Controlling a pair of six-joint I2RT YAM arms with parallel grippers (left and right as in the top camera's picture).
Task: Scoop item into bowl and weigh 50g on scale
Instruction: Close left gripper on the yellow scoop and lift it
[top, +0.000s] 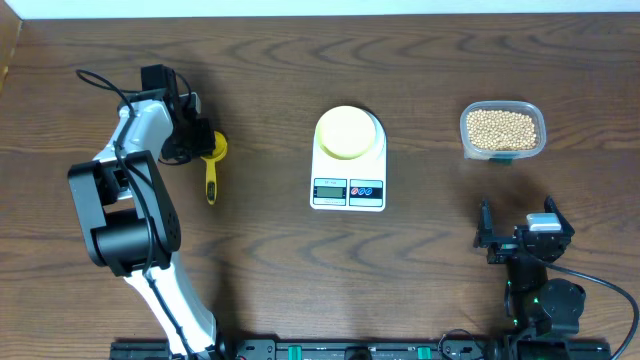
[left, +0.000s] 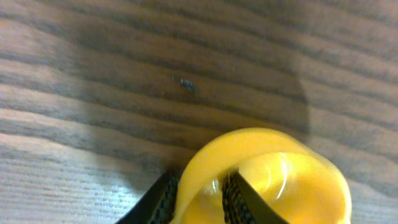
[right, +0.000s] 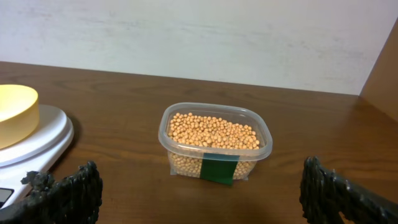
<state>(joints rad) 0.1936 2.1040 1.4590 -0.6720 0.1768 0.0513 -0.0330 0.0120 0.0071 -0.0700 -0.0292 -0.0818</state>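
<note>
The pale yellow-green bowl (top: 348, 131) stands on the white scale (top: 348, 188) at mid table; both show at the left of the right wrist view, bowl (right: 15, 112) on scale (right: 43, 140). The tan beans (top: 502, 127) fill a clear container at the right, also in the right wrist view (right: 211, 132). My left gripper (top: 205, 142) is closing on the rim of a yellow scoop (top: 211, 170) lying on the table; one finger is inside the cup (left: 280, 180), one outside. My right gripper (top: 517, 235) is open and empty, just short of the beans (right: 202, 199).
The clear rectangular container (top: 538, 135) has a green label on its near side (right: 219, 169). The scoop's handle points toward the table's front. A pale wall stands behind the table's far edge.
</note>
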